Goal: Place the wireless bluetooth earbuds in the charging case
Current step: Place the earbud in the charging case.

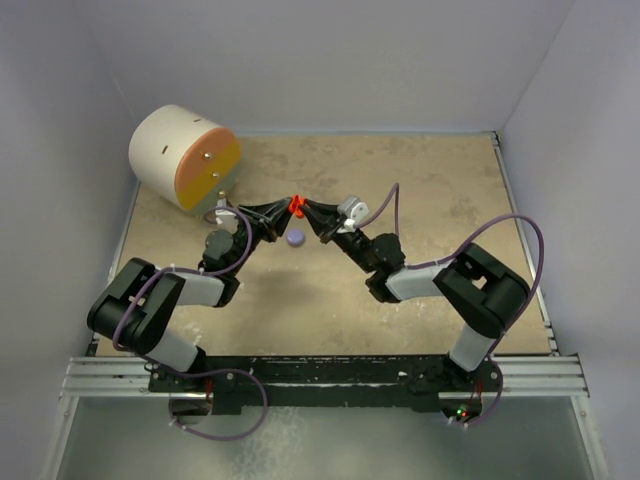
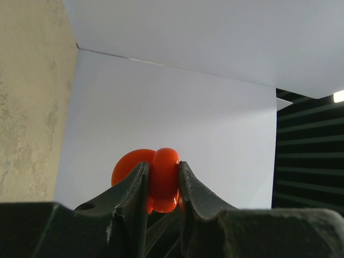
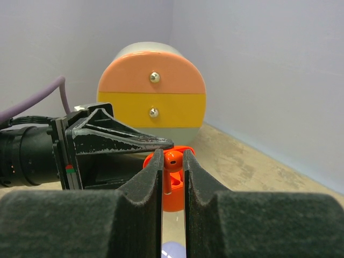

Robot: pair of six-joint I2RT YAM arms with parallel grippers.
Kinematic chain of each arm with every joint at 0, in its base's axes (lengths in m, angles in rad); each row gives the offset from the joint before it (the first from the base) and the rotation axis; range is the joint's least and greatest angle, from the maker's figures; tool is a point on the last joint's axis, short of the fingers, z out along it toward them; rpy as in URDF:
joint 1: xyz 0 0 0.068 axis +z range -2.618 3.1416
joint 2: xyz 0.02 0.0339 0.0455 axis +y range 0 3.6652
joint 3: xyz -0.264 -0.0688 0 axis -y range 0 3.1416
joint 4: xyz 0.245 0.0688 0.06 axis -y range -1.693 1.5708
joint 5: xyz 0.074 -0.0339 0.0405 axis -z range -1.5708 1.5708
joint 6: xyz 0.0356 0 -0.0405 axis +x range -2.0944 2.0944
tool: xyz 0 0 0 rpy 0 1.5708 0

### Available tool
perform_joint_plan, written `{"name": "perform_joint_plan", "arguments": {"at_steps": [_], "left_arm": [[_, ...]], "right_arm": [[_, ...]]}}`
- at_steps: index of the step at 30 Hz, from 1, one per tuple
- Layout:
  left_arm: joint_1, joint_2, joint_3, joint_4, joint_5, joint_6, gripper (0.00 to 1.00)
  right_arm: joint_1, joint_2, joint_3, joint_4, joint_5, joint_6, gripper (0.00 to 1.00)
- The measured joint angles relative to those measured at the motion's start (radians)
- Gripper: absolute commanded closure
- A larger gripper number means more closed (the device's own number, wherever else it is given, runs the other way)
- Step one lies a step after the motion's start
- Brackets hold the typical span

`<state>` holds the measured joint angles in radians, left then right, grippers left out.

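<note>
Two pincers meet tip to tip. My left pincer (image 1: pixel 284 211) is closed to a narrow gap on the round red plastic charging case (image 2: pixel 165 183), which is clamped between both fingers. My right pincer (image 3: pixel 172 153) is almost closed, pinching one tiny red plastic wireless earbud (image 3: pixel 173 159) at its fingertips, directly over that case; whether they touch I cannot tell. Beneath the right pincer's tips a small round lavender plastic disc (image 1: pixel 295 238) lies on the beige stone-patterned table (image 1: pixel 420 200). Beyond the left pincer stands a cream drum-shaped cabinet (image 3: pixel 151 97) with orange and yellow drawer fronts.

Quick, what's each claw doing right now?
Left gripper: closed on the red charging case.
Right gripper: closed on a red earbud.
</note>
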<state>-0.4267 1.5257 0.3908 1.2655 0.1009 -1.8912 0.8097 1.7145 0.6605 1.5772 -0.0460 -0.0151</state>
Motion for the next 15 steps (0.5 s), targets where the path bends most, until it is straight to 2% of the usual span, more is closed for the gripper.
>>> {"name": "perform_joint_plan", "arguments": {"at_steps": [8,15], "left_arm": [[0.000,0.003,-0.010,0.025,0.000,-0.015,1.00],[-0.008,0.084,-0.031,0.139,0.000,-0.080,1.00]], "right_arm": [[0.000,0.002,0.009,0.000,-0.007,-0.004,1.00],[0.000,0.017,0.014,-0.002,-0.021,-0.004,1.00]]}}
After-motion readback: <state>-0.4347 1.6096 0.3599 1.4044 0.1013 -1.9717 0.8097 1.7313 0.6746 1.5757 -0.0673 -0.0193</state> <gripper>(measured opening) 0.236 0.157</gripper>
